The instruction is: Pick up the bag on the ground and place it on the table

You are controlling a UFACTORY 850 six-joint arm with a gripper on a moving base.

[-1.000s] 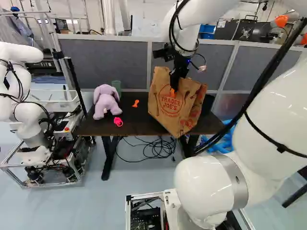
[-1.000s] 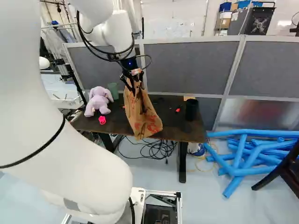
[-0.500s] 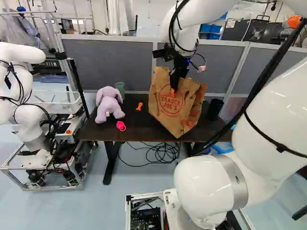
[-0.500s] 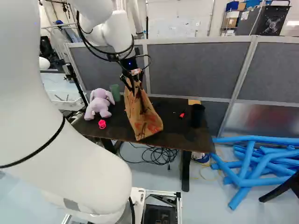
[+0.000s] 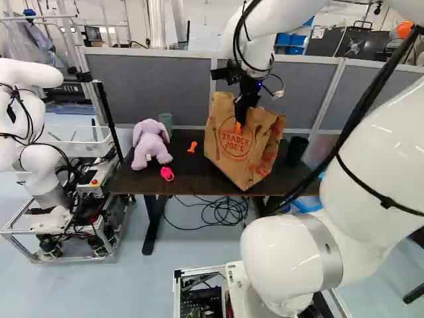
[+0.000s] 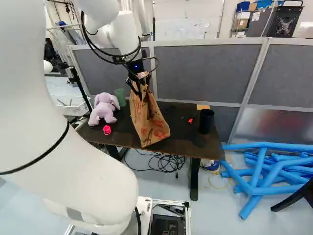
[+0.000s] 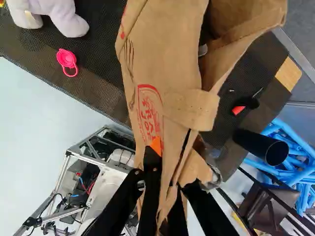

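Bag [image 5: 242,159] of brown paper, tilted, pinched near its top in my gripper [image 5: 240,123], over the dark table [image 5: 192,175], between a purple plush toy [image 5: 150,146] and a black cup [image 6: 206,121].

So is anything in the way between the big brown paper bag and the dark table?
Nothing that I can see. The black gripper holds the bag over the table; whether its bottom touches, I can't tell. The purple plush toy is off to one side, the black cup to the other.
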